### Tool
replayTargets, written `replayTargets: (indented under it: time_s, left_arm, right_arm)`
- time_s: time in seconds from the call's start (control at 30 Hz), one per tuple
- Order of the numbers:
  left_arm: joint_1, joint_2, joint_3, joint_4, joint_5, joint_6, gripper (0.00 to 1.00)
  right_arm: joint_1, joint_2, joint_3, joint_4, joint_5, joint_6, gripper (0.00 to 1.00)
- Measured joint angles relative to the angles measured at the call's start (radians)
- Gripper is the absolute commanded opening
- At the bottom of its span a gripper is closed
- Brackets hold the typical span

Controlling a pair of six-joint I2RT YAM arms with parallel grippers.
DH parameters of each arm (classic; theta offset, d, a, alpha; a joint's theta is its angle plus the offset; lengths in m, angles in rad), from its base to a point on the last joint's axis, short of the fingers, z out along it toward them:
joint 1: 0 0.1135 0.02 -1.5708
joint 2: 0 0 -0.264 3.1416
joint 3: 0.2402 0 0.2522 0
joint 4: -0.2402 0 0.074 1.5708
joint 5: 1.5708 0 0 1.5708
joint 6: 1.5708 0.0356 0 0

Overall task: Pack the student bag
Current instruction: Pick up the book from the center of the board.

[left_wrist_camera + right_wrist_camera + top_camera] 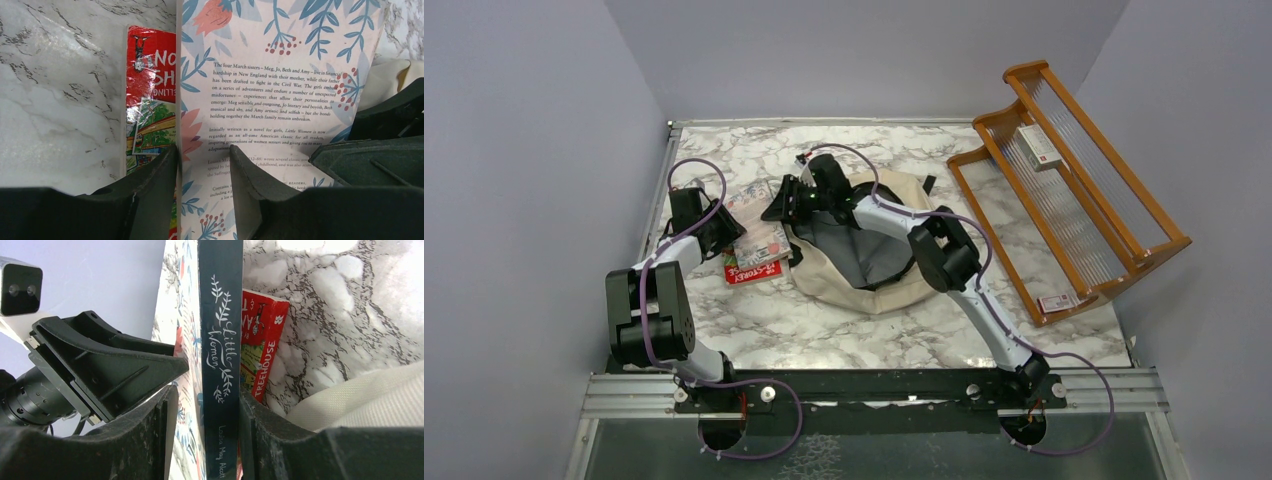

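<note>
Jaws of right gripper open around Little Women book, jaws of left gripper parted, cream grey-lined student bag beside them, mouth partly hidden

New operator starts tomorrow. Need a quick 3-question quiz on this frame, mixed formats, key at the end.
1. Multiple choice: the fingers of the right gripper sit on either side of which item's spine? A) the red book B) the Little Women book C) a pencil case
2. True or false: the student bag lies open with its grey lining showing.
3. Fill in: the two small boxes sit on the wooden ____ at the right of the table.

Key: 1 B; 2 true; 3 rack.
</note>
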Motion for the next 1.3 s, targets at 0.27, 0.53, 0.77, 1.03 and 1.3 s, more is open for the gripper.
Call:
replayTargets:
  time_s: [0.27, 0.53, 0.77, 1.03, 1.3]
  left_arm:
    - [0.000, 0.006, 0.004, -0.001, 0.005, 0.003, 0.43]
    - [-0.003, -0.015, 0.005, -0.032, 0.008, 0.009, 0.64]
    - [-0.035, -0.247, 0.029, -0.204, -0.013, 0.018, 0.87]
    - [-0.035, -0.597, 0.131, -0.263, -0.080, 0.064, 0.89]
    - [-0.035, -0.665, 0.151, -0.250, 0.088, 0.183, 0.89]
  right_arm:
    - [0.000, 0.026, 0.024, -0.002, -0.023, -0.013, 0.33]
    - [0.000, 0.008, -0.008, 0.018, -0.024, -0.071, 0.02]
    - [0.027, -0.142, -0.111, 0.037, -0.010, -0.147, 0.00]
    - [0.036, -0.356, -0.136, 0.053, 0.037, -0.245, 0.00]
    - [-0.006, -0.726, -0.402, -0.060, 0.174, -0.498, 0.01]
